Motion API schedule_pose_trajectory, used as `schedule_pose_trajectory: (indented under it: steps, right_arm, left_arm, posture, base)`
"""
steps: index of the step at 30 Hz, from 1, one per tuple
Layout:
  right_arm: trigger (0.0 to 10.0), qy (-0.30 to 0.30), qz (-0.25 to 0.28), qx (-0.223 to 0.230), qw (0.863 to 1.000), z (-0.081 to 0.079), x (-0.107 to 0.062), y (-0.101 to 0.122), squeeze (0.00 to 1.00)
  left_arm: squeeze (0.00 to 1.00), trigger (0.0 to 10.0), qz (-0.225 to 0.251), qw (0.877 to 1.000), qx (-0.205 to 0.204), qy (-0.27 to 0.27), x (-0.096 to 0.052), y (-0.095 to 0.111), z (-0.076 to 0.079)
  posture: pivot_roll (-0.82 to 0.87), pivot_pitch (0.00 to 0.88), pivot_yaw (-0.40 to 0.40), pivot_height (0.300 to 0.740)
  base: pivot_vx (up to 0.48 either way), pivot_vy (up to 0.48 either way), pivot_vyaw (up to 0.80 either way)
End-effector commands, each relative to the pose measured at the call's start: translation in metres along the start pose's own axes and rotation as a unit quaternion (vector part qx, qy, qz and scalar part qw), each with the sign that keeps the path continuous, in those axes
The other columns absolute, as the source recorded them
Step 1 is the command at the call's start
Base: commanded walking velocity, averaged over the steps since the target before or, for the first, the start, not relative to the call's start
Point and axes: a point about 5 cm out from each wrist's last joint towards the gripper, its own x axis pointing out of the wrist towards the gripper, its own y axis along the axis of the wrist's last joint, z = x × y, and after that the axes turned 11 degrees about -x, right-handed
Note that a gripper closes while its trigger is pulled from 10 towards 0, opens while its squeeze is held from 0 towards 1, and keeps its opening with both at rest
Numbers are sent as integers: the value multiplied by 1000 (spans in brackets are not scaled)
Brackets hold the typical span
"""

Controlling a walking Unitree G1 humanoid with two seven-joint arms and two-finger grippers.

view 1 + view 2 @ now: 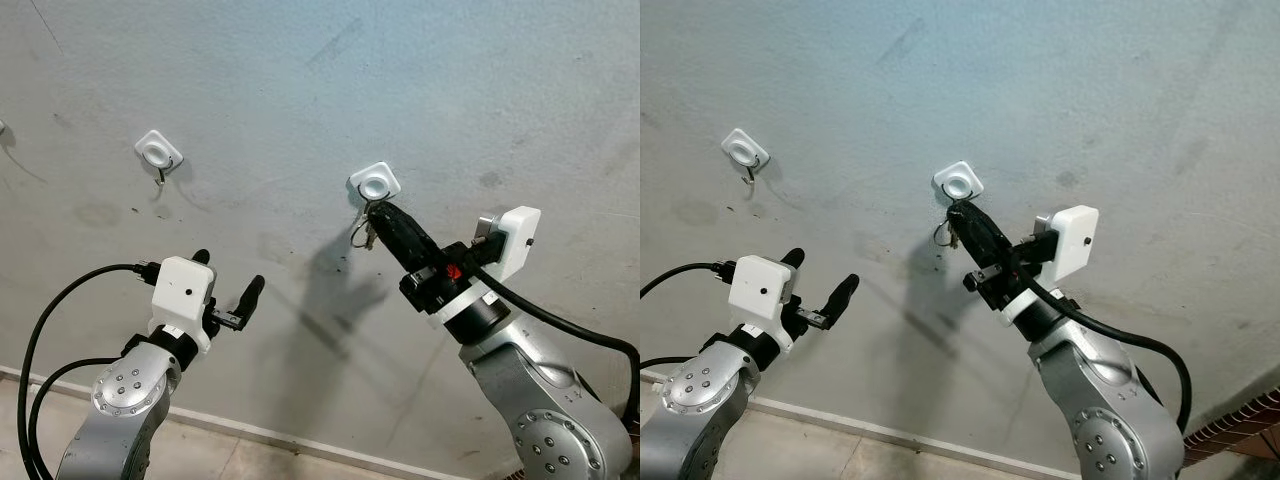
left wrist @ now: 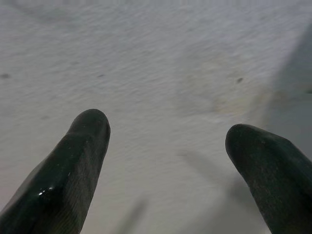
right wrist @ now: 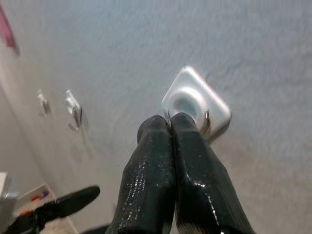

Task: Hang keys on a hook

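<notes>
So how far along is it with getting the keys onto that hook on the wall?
Nearly there. The right gripper, fingers pressed together, has been brought up just under the white hook, with the keys dangling from its tip beside the hook's wire. Whether the ring is already over the wire can't be told. Left to do: seat it if needed, let go, back away. The left gripper is open and idle, lower on the wall.

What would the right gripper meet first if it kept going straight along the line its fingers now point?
Most likely the white hook on the wall: the right gripper, shut on the keys, has its fingertips right at the hook's base. Whether they already touch it cannot be told. Behind it is the grey wall.
</notes>
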Motion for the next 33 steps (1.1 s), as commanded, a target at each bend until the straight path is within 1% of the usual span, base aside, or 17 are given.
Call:
schedule_pose_trajectory:
  steps: [1, 4, 5, 6, 7, 9, 11, 13, 16, 25, 27, 33]
  right_arm:
    - [10000, -8, 1, -8, 1000, 0, 3, 0, 0]
    - [10000, -8, -4, -9, 1000, -3, 5, -3, 0]
    - [10000, -7, -7, -9, 1000, -5, 5, -6, 0]
    - [10000, -7, -9, -9, 1000, -5, 5, -7, 0]
    - [10000, -7, -9, -9, 1000, -5, 5, -7, 0]
    - [10000, -8, -9, -9, 1000, -6, 6, -8, 0]
    - [10000, -11, -8, -7, 1000, -6, 7, -8, 0]
    - [10000, -19, -4, -16, 1000, -4, 11, -6, 0]
    - [10000, -26, 1, -23, 999, -3, 14, -5, 0]
    - [10000, -57, 16, -33, 998, 0, 31, -6, 0]
    - [10000, -65, 12, -38, 997, 1, 31, -8, 0]
    - [10000, -117, -18, -61, 991, 16, 22, -18, 0]
  left_arm:
    - [0, 10000, -3, 1000, -3, -29, 2, 3, 4]
    - [0, 10000, 2, 996, -7, -90, 5, 11, 17]
    - [0, 10000, 12, 993, 3, -121, 7, 18, 25]
    - [0, 10000, 15, 990, 8, -139, 8, 21, 30]
    - [0, 10000, 15, 990, 8, -139, 8, 21, 30]
    - [0, 10000, 15, 988, 21, -155, 8, 22, 35]
    - [0, 10000, 15, 985, 25, -168, 7, 23, 39]
    - [0, 10000, 10, 983, 29, -179, 6, 22, 43]
    - [0, 10000, 5, 982, 27, -185, 6, 21, 44]
    - [0, 10000, 3, 982, 31, -185, 8, 22, 43]
    - [0, 10000, 4, 982, 32, -186, 8, 22, 44]
    - [0, 10000, 3, 983, 32, -183, 7, 22, 43]
  posture:
    - [231, 0, -33, 740]
    - [242, 0, -36, 740]
    - [242, 0, -36, 740]
    - [242, 0, -36, 740]
    - [242, 0, -36, 740]
    - [241, 0, -31, 740]
    - [239, 0, -32, 740]
    - [237, 0, -32, 740]
    - [238, 0, -33, 740]
    - [245, 0, -35, 740]
    - [247, 0, -37, 740]
    - [247, 0, -37, 740]
  base:
    - [0, 0, 0]
    - [0, 0, 0]
    - [0, 0, 0]
    - [0, 0, 0]
    - [0, 0, 0]
    - [0, 0, 0]
    - [0, 0, 0]
    - [0, 0, 0]
    - [0, 0, 0]
    - [0, 0, 0]
    - [0, 0, 0]
    - [0, 0, 0]
